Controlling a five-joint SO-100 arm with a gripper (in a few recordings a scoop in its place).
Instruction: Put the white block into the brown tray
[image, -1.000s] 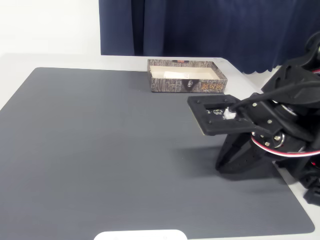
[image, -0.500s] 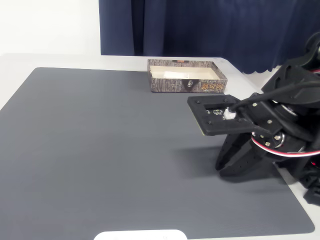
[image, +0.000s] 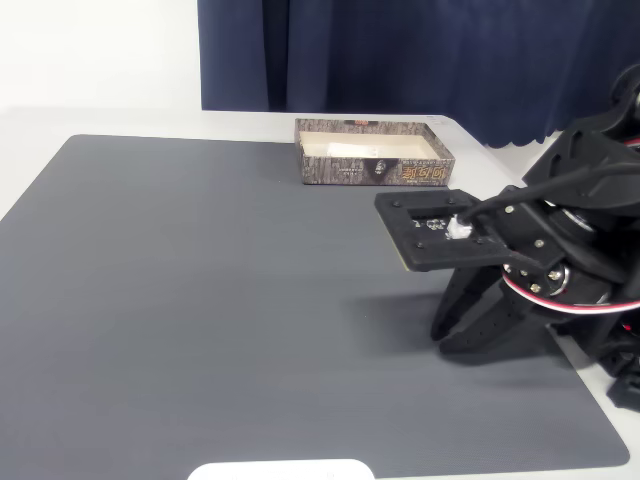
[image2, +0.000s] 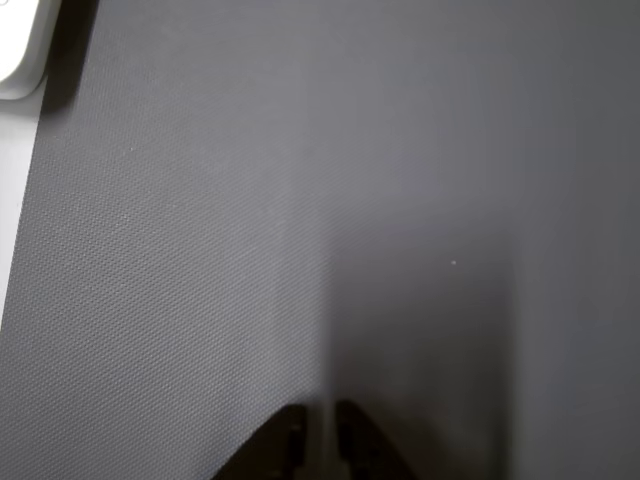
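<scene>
One shallow rectangular brown tray (image: 372, 171) with wood-grain printed walls, gold lettering and a pale cream inside stands at the far edge of the dark grey mat (image: 200, 300), well apart from the black two-finger gripper (image: 447, 333), which hangs low over the mat's right side in the fixed view. In the wrist view the gripper (image2: 320, 442) has its two tips pressed almost together, only a thin slit between them, and nothing pinched; bare mat lies under it. The small off-white block cannot be placed with certainty. One white rounded-corner thing (image: 281, 470) lies at the near edge of the mat, cut off by the frame, and the wrist view shows a similar white corner (image2: 20, 45) at its top left. It may be the block, though it looks rather broad for that, and the tray's cream floor is too pale and distant to show whether a bar already lies in it. By this judgement the arm sits in a resting pose, either before the reach or after the drop. If the block is still out, the next move calls for spreading the tips, swinging across to the white piece, closing on it and carrying it over the tray's low wall. Counted: one tray, one gripper, one mat, one white candidate piece.
</scene>
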